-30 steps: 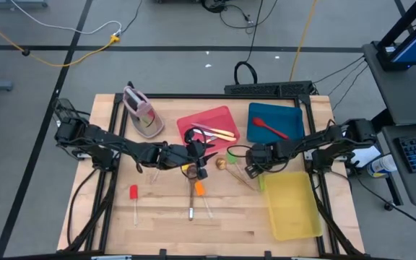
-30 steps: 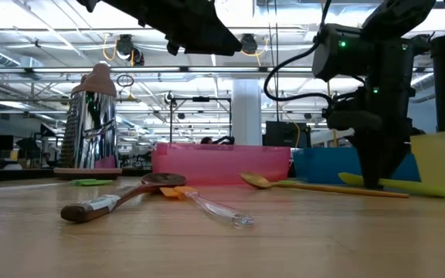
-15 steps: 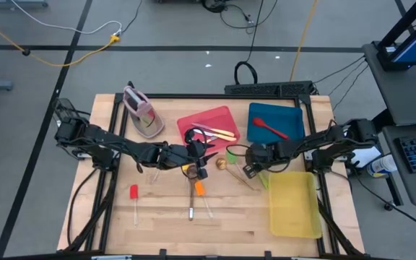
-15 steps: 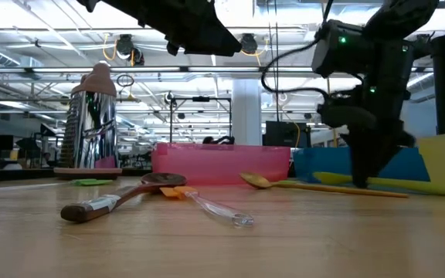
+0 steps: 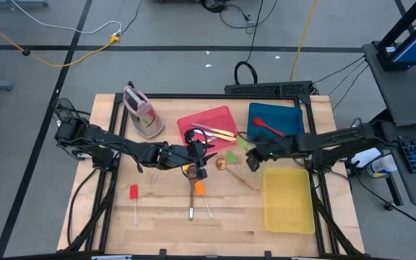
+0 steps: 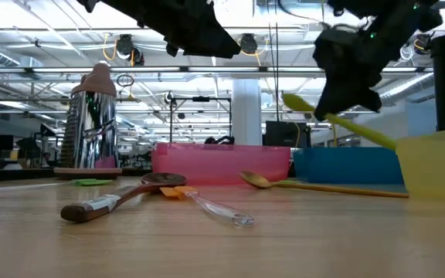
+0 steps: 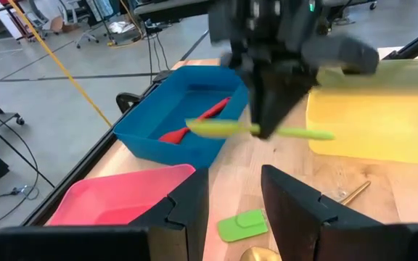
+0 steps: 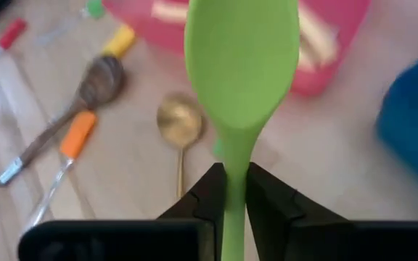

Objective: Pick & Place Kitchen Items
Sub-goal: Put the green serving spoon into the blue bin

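- The right gripper (image 5: 255, 153) is clamped on the handle of a green spoon (image 8: 241, 65), held clear of the table between the blue tray (image 5: 274, 123) and the yellow tray (image 5: 289, 202), likely so it can be carried to a tray.
- The spoon's bowl points toward the red tray (image 5: 209, 130), its handle back through the fingers.
- The left gripper (image 5: 202, 155) hangs just beside the red tray with fingers parted, holding nothing.
- A brown spoon (image 6: 118, 199) and an orange-headed utensil (image 5: 199, 190) lie loose on the wood.
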